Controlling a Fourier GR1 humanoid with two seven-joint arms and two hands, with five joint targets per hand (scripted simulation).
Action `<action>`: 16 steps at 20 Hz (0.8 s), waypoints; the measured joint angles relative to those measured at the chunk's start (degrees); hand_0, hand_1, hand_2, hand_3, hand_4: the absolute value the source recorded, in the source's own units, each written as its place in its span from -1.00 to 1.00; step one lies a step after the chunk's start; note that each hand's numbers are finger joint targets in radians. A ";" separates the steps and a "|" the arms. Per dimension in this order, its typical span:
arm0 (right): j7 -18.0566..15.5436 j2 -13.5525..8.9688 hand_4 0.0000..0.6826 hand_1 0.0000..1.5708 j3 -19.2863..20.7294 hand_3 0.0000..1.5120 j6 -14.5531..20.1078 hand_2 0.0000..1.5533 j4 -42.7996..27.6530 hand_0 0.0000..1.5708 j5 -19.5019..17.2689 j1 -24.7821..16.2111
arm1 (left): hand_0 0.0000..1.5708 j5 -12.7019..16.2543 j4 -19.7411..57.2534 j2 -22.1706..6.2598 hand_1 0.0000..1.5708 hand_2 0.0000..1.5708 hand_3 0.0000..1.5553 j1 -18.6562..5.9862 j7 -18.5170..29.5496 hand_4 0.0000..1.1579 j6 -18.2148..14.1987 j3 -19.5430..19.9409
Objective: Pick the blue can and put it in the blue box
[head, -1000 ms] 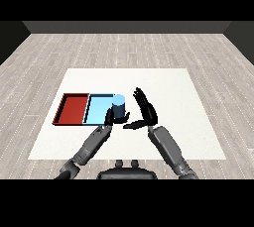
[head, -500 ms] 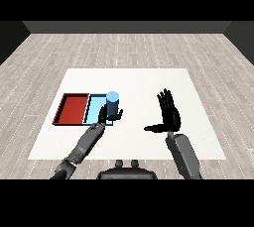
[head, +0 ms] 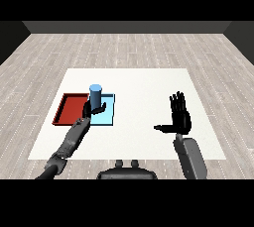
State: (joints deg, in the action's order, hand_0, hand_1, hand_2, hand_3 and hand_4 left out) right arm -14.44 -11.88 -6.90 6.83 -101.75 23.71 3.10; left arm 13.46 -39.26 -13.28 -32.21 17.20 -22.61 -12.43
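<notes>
Now holding the blue can upright in the left hand, fingers curled round its lower part, over the light blue tray beside the red tray. Probably best to lower straight down, keep the can vertical and centred well inside the rim, and uncurl only once the base rests flat. Right hand raised well apart, fingers straight and spread, holding nothing.

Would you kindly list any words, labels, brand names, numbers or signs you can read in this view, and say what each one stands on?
None: no readable text shows anywhere.
The blue can, held by the left hand, is plain.
The red tray, light blue tray and table carry no markings.
The right hand bears none either.
</notes>
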 measured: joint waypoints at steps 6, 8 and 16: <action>0.32 0.43 -1.00 -1.00 0.62 -1.00 0.19 -1.00 0.75 -1.00 -0.89 -0.21 | 1.00 -1.09 14.04 -3.26 1.00 1.00 0.86 -6.02 -2.36 0.78 2.45 3.45; 0.30 0.71 -1.00 -1.00 1.33 -1.00 -0.14 -1.00 2.53 -1.00 -0.42 0.80 | 1.00 -2.41 18.30 -3.29 1.00 0.97 0.80 -8.03 -4.02 0.71 1.44 3.35; -0.94 1.68 -1.00 -1.00 3.69 -1.00 -1.28 -1.00 8.69 -1.00 0.44 3.01 | 0.84 -7.33 31.91 0.11 0.84 0.72 0.27 -13.92 -9.73 0.48 -0.93 1.58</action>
State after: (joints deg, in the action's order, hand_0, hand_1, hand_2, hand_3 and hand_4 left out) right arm -15.37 -10.20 -3.21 5.55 -93.05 24.15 6.11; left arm 6.13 -7.35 -13.17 -46.13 7.47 -23.54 -10.85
